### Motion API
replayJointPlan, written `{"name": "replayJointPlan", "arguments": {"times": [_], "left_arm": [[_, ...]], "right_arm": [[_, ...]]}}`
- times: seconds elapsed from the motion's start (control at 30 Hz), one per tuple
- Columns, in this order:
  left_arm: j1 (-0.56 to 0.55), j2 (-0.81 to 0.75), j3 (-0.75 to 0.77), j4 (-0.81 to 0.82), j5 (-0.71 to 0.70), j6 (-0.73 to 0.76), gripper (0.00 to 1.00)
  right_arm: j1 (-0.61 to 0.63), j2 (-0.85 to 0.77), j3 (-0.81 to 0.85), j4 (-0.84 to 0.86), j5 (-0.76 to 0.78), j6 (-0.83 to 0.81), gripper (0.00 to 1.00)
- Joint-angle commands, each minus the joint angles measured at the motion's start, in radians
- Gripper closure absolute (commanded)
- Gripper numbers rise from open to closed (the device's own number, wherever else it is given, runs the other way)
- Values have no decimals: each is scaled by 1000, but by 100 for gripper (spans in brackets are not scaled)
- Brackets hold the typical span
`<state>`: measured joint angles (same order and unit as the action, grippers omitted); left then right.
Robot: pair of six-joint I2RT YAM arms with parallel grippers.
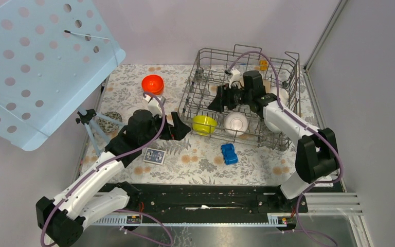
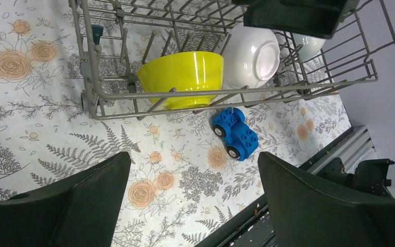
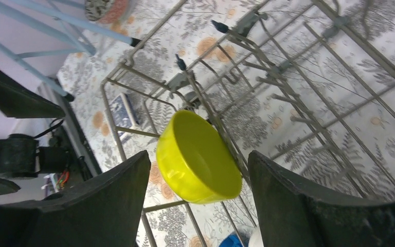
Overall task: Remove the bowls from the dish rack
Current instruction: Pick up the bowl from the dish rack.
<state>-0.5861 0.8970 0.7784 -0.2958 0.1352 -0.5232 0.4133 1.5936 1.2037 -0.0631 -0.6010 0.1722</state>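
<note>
The rack sat in the upper right of the overhead view, on the flowered cloth. A yellow bowl rested tilted on its edge in the rack's lower-left corner, its open side facing into the rack. A white bowl stood just to its right, bottom turned outward. In the left wrist view another white bowl showed at the upper right, behind the rack's wires and partly hidden. An orange bowl stood outside the rack, on the cloth left of it and above the left arm.

The left gripper hung over the cloth just left of the rack's lower-left corner. Its fingers were spread wide with nothing between them. In its own view the yellow bowl lay beyond the wires at upper centre.

The right gripper reached into the rack from the right, above and slightly right of the yellow bowl. Its fingers stood apart. In its own view the yellow bowl appeared between them, beyond the tips and untouched as far as could be seen.

A blue car lay on the cloth below the rack, near its front edge. A patterned card lay below the left gripper. A speckled bowl sat at the cloth's left edge.
</note>
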Motion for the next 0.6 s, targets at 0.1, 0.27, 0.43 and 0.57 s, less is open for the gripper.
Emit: {"name": "replayJointPlan", "arguments": {"times": [0.1,0.27,0.43,0.57], "left_arm": [[-2,-19,-11,49,39,7,2],[-3,-23,-19,59,46,1,2],[-3,-11,-19,55,52,-4,2],[-3,-6,-20,58,62,-9,2]], "right_arm": [[-6,136,155,-31,-299,-10,25],[-6,209,187,-63,-292,11,29],[-5,235,168,-59,-307,35,32],[-5,246,148,-50,-337,49,36]]}}
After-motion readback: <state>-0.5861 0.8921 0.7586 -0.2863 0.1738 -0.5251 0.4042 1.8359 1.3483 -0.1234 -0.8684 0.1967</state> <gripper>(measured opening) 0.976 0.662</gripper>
